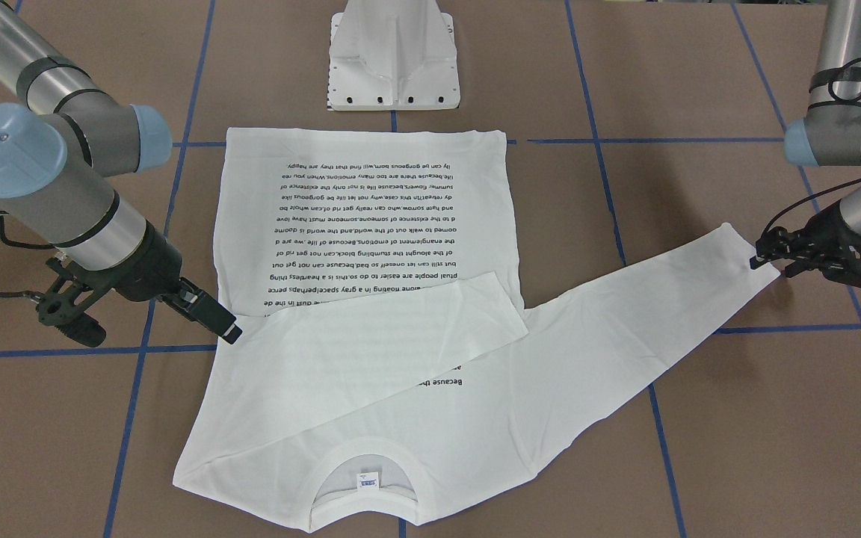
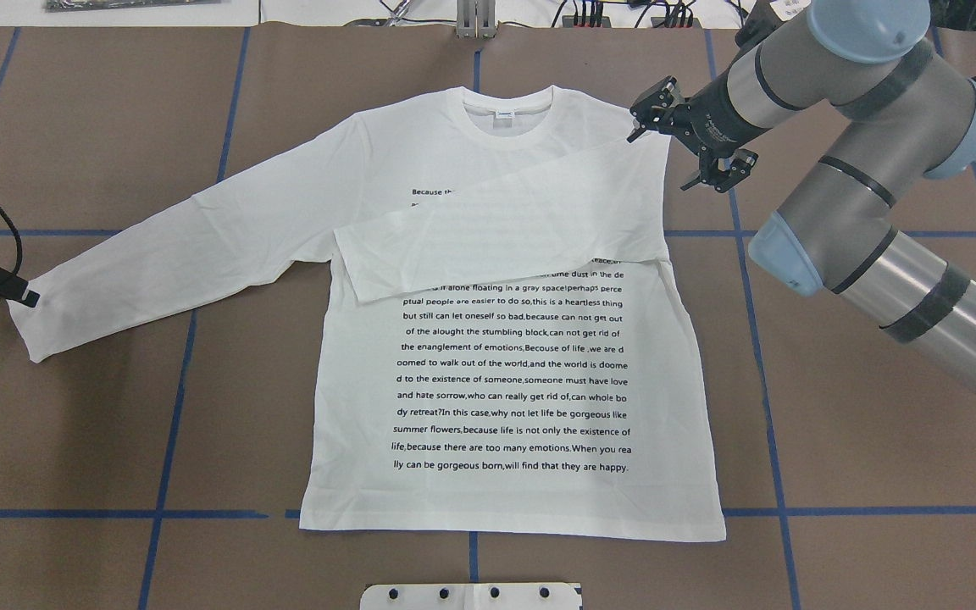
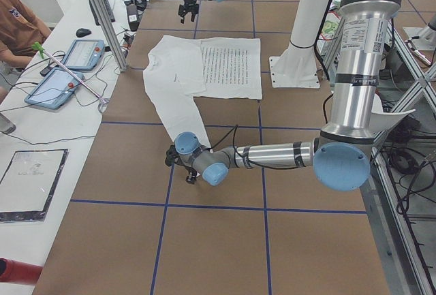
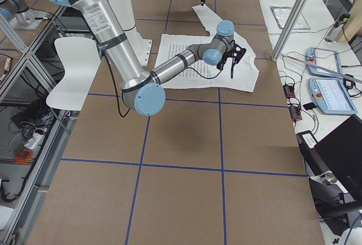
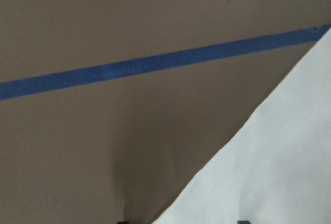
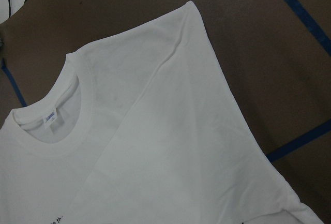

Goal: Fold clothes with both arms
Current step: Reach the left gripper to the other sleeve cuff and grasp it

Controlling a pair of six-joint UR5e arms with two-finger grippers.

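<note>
Although right sleeve (image 2: pixel 505 229) lies folded across T-shirt (image 2: pixel 505 381), left sleeve (image 2: pixel 183 246) lies outstretched; my right end effector (image 2: pixel 679 152): apart, empty; left end effector (image 1: pixel 758 260): cannot tell.

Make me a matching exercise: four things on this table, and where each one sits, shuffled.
Things
1. neck label
2. left gripper
3. right gripper
4. white base

Places
A. at the shirt's shoulder, by the folded sleeve
B. past the hem
C. inside the collar
D. at the outstretched sleeve's cuff

Pairs: 1-C, 2-D, 3-A, 4-B
</note>
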